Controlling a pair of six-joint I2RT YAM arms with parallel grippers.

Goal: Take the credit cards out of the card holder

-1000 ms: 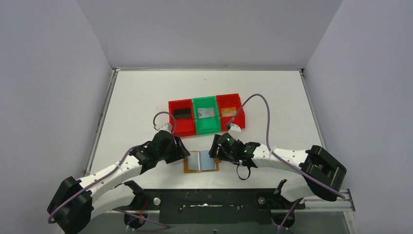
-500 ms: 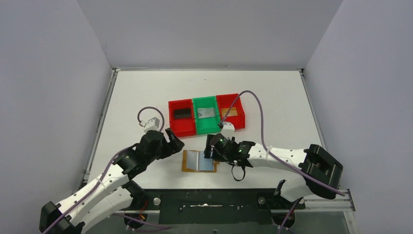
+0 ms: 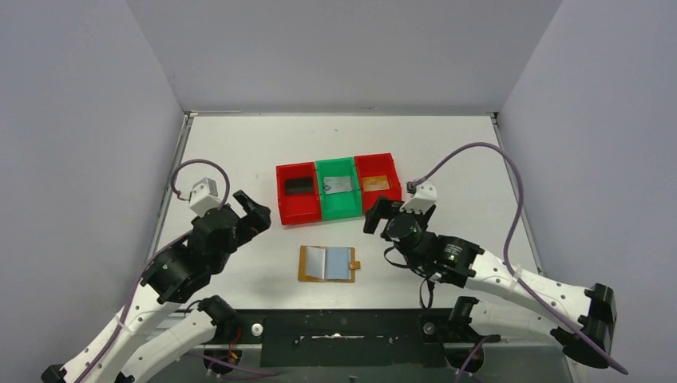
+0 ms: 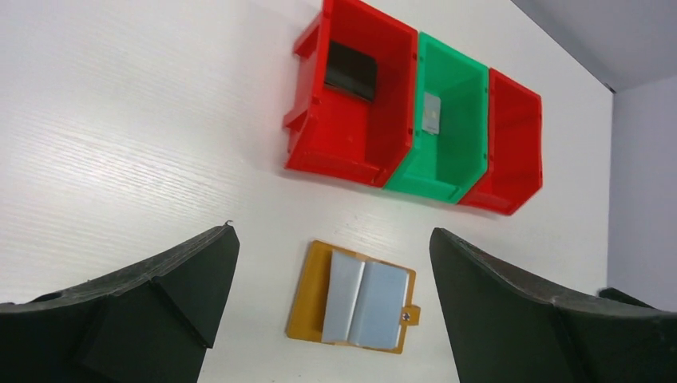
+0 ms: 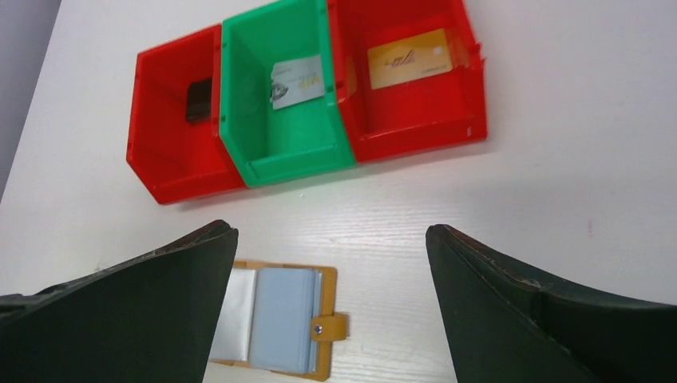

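Here, grey walls (image 3: 80, 120) enclose the white table (image 3: 447, 152) bearing the card holder (image 3: 327, 264).

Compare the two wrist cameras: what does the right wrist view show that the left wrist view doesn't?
Right wrist only: the orange-brown card in the right red bin. Left wrist only: the whole card holder, with nothing covering it. Both: the black card in the left red bin, the silver-grey card in the green bin, the holder lying open, and each view's own tool open: left tool, right tool.
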